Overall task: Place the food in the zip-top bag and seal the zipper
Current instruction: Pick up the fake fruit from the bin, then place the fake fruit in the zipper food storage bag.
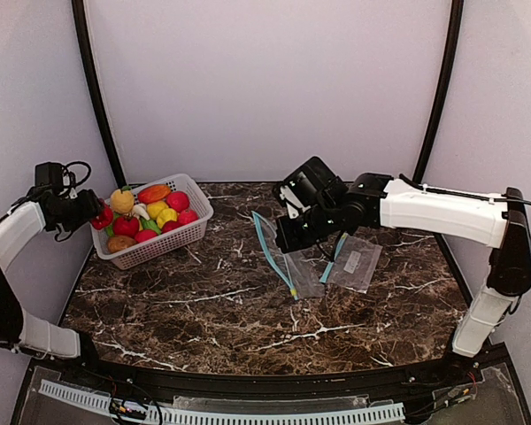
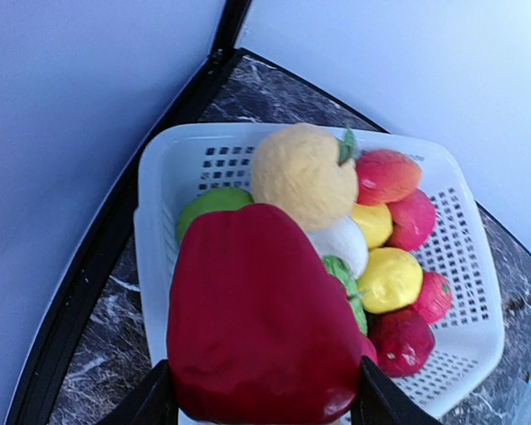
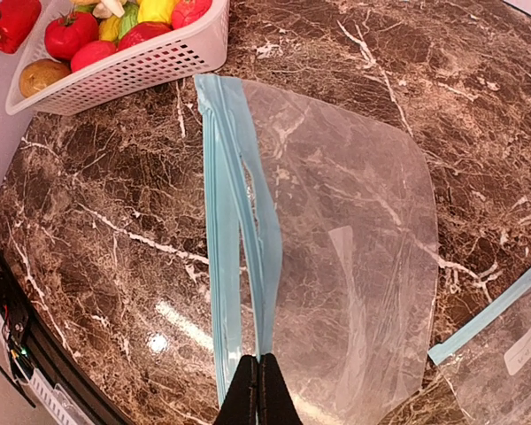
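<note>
One illegible white label (image 1: 351,262) on second bag (image 1: 369,255) beside zip-top bag (image 3: 345,239).

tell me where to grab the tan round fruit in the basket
Probably come from straight above and pinch across its round middle. The tan fruit sits highest on the pile in the basket, so its upper half is exposed while its lower sides are crowded in.
</note>
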